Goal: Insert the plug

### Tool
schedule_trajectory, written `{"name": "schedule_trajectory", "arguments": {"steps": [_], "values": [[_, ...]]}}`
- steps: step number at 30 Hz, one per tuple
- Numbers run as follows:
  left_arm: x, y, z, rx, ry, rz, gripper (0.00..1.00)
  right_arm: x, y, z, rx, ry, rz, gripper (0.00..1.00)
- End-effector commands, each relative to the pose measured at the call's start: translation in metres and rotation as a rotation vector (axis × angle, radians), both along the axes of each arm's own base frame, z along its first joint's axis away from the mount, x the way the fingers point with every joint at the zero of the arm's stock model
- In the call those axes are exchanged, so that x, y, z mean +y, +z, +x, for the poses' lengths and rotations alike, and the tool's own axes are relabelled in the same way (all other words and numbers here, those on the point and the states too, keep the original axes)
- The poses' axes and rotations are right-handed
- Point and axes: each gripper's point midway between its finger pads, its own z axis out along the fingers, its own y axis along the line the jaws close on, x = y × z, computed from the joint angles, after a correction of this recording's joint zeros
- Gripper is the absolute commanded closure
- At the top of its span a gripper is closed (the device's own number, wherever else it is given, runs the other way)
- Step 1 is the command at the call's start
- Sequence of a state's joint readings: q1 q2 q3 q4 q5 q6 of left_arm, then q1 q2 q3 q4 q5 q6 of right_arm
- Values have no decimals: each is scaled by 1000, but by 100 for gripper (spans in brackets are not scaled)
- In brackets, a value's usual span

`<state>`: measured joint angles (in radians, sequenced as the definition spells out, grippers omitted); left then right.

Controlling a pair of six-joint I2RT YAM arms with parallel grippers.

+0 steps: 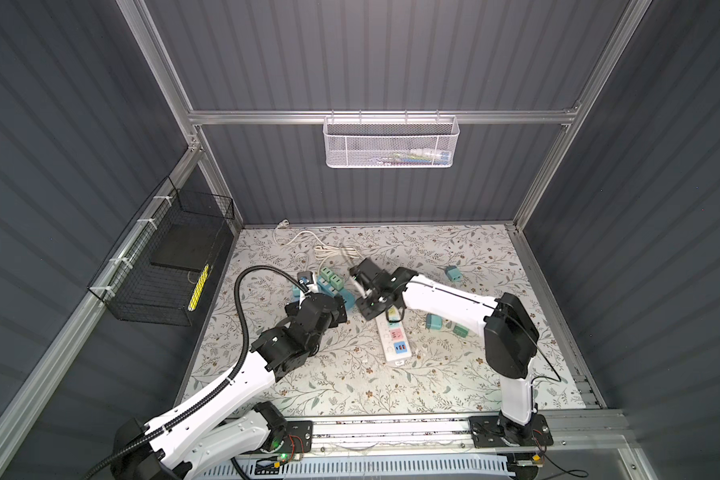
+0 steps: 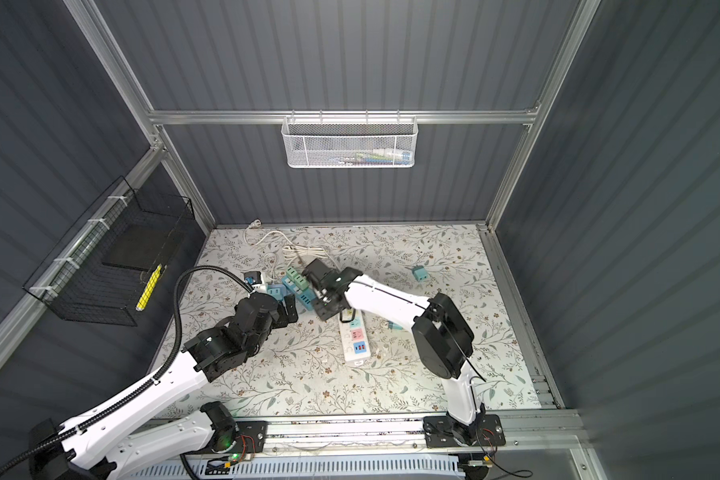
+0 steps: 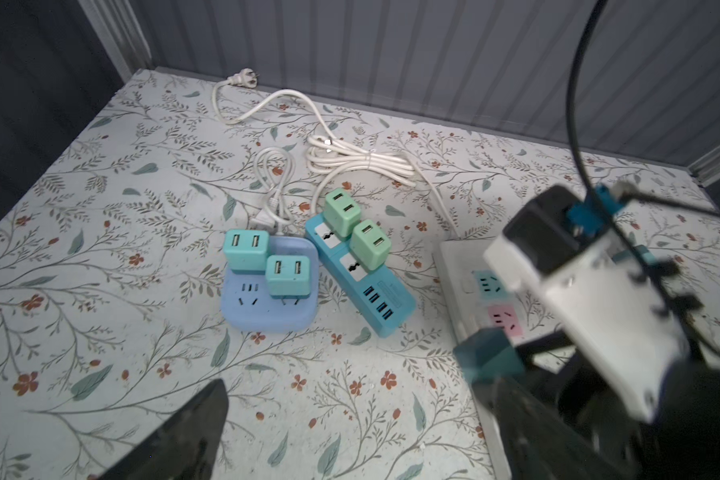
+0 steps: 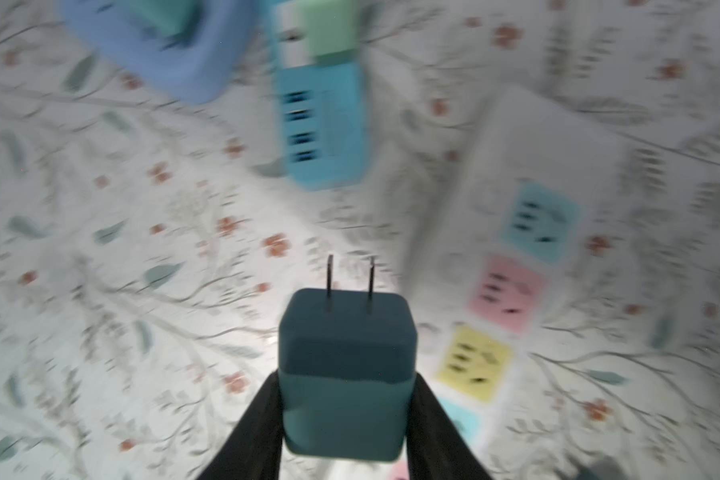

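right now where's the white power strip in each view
Top view: white power strip mid-mat, far end under the right arm.
Top view: same spot.
Left wrist: partly behind the right arm.
Right wrist: blurred, beyond the held plug.
Shared landmark: blue USB strip next to it.

Power strips, three: lavender square strip (image 3: pixel 267 307), blue strip (image 3: pixel 362 286), white strip (image 1: pixel 393 353).
Charger cubes, eight: two teal cubes (image 3: pixel 246 249) on the lavender, two green cubes (image 3: pixel 341 212) on the blue, one dark teal cube (image 4: pixel 346 374) held, three loose cubes (image 1: pixel 451 273).
Baskets, two: white mesh basket (image 1: pixel 389 143), black wire basket (image 1: pixel 159 282).
Robot arms (image 1: pixel 445 297), two.
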<state>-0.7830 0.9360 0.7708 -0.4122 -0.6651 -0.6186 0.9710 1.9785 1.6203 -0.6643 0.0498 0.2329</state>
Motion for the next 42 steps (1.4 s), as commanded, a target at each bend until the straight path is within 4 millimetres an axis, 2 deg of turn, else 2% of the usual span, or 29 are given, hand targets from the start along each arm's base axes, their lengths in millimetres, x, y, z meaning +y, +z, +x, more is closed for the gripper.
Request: {"name": "schedule_trajectory", "arguments": {"steps": [1,5,8,14,16,20,22,26,32,38,42], "values": [[26,5,-7,-36,116,-37,0,23,-19,-33,58,107,32,60],[35,8,-11,-58,134,-48,0,27,-53,-65,103,222,-31,60],[40,11,-13,-64,155,-42,0,17,-71,-72,120,231,-78,59],[45,13,-15,-82,176,-61,0,8,-87,-77,140,229,-103,57],[47,13,-15,-84,186,-62,0,7,-89,-77,144,231,-110,52],[51,16,-15,-91,203,-54,0,1,-85,-77,126,227,-121,28],[52,19,-16,-100,202,-53,0,-4,-82,-75,106,223,-131,24],[52,23,-15,-109,202,-52,0,-16,-81,-66,69,214,-185,23],[48,24,-13,-105,188,-50,0,-30,-71,-41,18,158,-203,27],[45,31,-10,-114,181,-43,0,-26,-52,-13,-47,113,-159,27],[43,32,-8,-117,172,-43,0,-26,-37,14,-89,42,-123,27]]}}
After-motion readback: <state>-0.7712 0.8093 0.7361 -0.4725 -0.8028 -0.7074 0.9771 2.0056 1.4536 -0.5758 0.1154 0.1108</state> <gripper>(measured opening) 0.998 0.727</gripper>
